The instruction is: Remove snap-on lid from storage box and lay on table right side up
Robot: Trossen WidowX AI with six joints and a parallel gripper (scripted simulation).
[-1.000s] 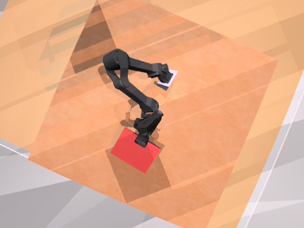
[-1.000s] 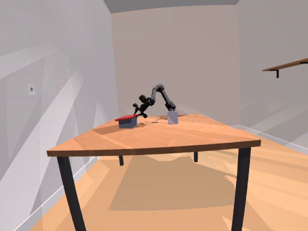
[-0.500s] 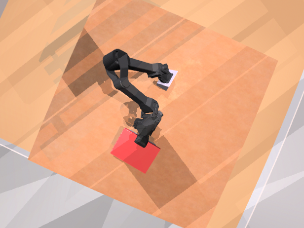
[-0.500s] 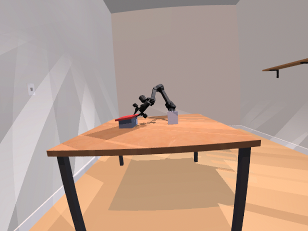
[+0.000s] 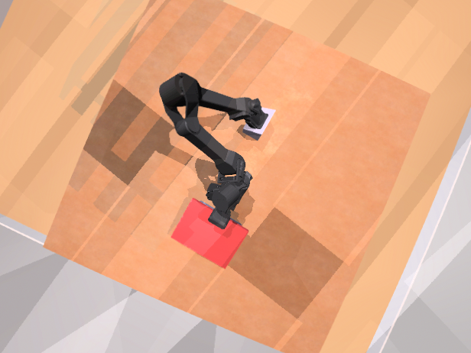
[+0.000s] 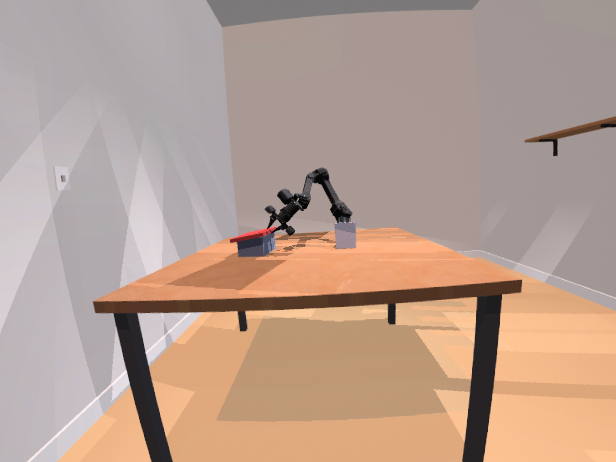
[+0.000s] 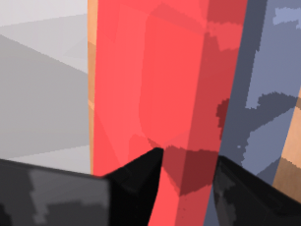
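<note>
The red lid is tilted over the blue-grey storage box. Its edge facing the arm is raised, and its opposite edge is lower, close to the box's top. My gripper is shut on the lid's raised edge. In the wrist view one fingertip lies over the lid's red top and the other is at its side rim, by the box wall. The box stands on the table. Its inside is hidden under the lid.
The arm's base sits on a pale block behind the gripper. Two of the table's edges are not far from the lid's outer side in the top view. A wall shelf is far off to the right.
</note>
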